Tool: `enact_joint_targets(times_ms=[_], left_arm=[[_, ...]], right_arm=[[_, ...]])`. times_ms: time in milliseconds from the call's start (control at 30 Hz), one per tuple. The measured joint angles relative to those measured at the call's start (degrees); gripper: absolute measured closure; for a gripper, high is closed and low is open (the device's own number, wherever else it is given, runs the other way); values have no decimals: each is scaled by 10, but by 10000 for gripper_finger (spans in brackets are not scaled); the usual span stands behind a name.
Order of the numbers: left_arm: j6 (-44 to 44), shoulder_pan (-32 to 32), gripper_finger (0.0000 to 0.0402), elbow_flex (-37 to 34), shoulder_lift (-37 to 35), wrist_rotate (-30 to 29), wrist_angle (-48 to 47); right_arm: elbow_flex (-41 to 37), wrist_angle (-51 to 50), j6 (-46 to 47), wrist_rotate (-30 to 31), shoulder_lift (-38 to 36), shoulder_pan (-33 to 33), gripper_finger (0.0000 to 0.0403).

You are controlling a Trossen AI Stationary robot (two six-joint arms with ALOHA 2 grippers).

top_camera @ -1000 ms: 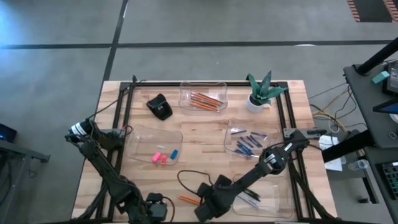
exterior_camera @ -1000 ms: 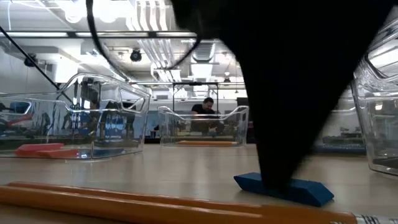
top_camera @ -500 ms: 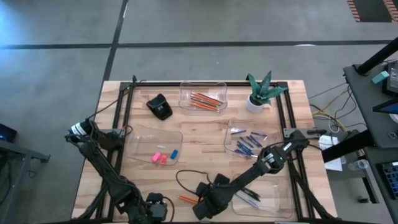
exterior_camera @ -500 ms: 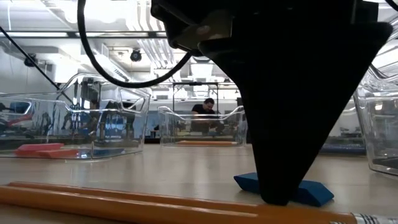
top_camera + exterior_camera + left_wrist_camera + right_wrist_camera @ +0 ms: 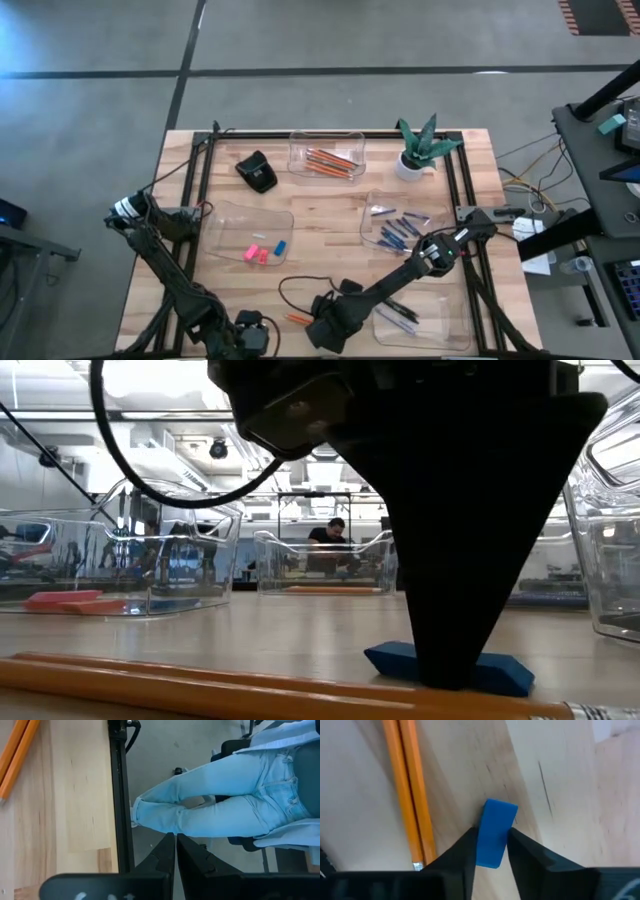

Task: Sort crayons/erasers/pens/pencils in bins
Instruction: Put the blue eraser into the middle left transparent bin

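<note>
Two fingers of the right gripper [image 5: 492,851] have narrowed from partly open and now press both sides of a blue eraser [image 5: 493,833] lying on the table [image 5: 560,780] beside two orange pencils [image 5: 409,795]. The grasp appears made, so lifting toward the eraser bin [image 5: 245,231] should follow. Left gripper [image 5: 175,851] rests closed at the table's near edge.

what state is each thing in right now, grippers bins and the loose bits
right gripper: fingers closed against both sides of the blue eraser, which lies on the table
left gripper: shut, holding nothing, at the table's near edge
two pencils: loose on the table, side by side, next to the eraser
far bin: holds orange pencils
left bin: holds pink and blue erasers
right bin: holds blue sticks
</note>
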Motion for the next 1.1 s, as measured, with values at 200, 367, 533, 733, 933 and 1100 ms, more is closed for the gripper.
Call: enact_joint_targets(times_ms=[200, 367, 533, 733, 933, 1100], left_arm=[[-5, 0, 400, 0, 0, 0, 0], [-14, 0, 400, 0, 0, -1, 0], [-13, 0, 400, 0, 0, -17, 0], [-10, 0, 400, -2, 0, -145, 1], [-1, 12, 400, -4, 0, -240, 0], [20, 30, 393, -5, 6, -242, 0]], right_arm=[[0, -1, -25, 2, -1, 0, 343], [-3, -3, -33, 18, -14, 4, 341], [-4, -5, -36, 41, -36, 11, 341], [-3, -6, -44, 62, -51, 20, 339], [-2, -10, -48, 108, -79, 31, 338], [-2, -16, -48, 142, -99, 41, 337]])
